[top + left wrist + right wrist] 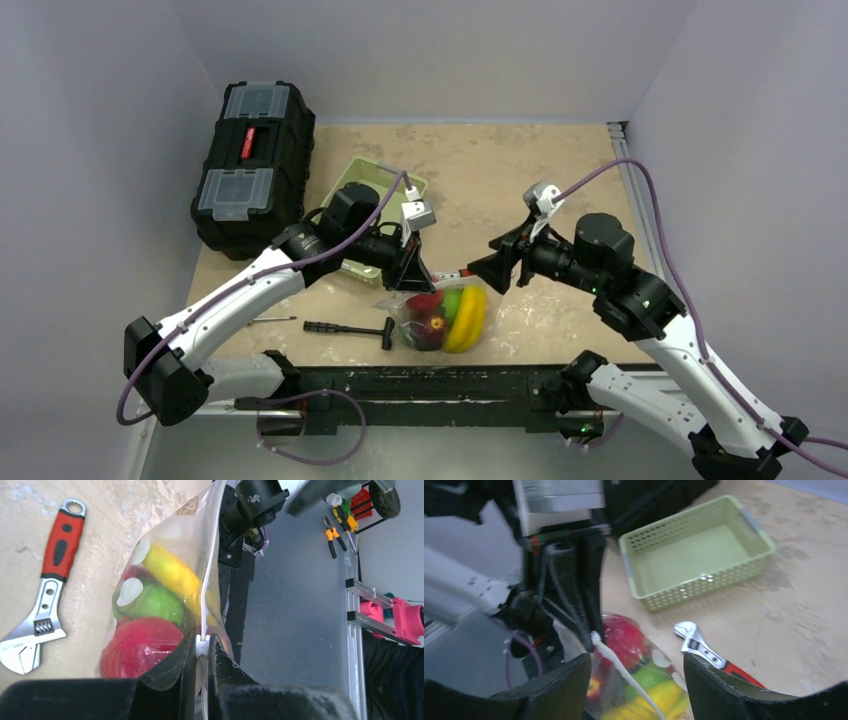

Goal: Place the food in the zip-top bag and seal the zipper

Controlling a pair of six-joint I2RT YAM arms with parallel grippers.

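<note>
scuffed beige tabletop (480, 170), pale lilac walls (430, 50); zip-top bag (440, 315) near front edge.

The top external camera looks down on the zip-top bag (445, 318) from far above its near side. The left wrist camera sits against the bag; the right looks down from close above. Both share the wrench (47, 590) beside it.

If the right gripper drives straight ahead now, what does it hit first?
Probably the zipper strip of the bag, between its open jaws; the left gripper pinching it sits behind. Depth unclear.
</note>
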